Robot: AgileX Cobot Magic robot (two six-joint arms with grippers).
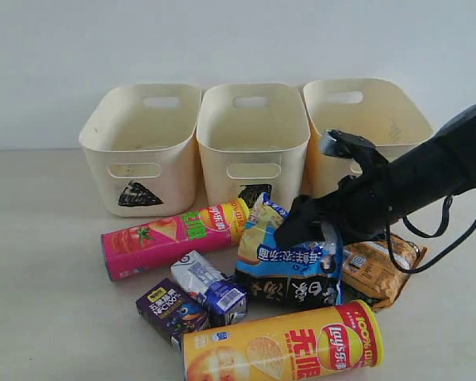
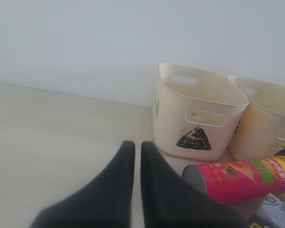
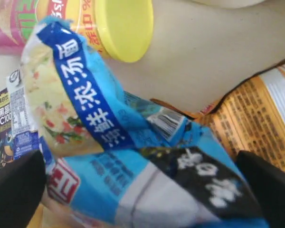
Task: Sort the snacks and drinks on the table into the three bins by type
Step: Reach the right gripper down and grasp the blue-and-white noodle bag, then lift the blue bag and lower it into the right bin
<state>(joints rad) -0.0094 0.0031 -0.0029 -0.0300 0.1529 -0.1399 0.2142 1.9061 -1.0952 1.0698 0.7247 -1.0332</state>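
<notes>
Blue-white packet (image 1: 279, 255) lay on the table (image 1: 47, 238) at 6 o'clock of the middle bin (image 1: 222, 178), long axis 12 to 6. My right end effector (image 1: 300, 225) sat at its 12 o'clock end, fingers (image 3: 14, 190) apart, straddling it. My left end effector (image 2: 134, 145), nearly closed, stood farther off.

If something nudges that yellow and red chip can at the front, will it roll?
Likely yes: the yellow-and-red chip can lies on its side on the table, so a push across it should roll it. The purple carton close behind may block it that way. Its rigid-looking tube probably won't crumple.
</notes>
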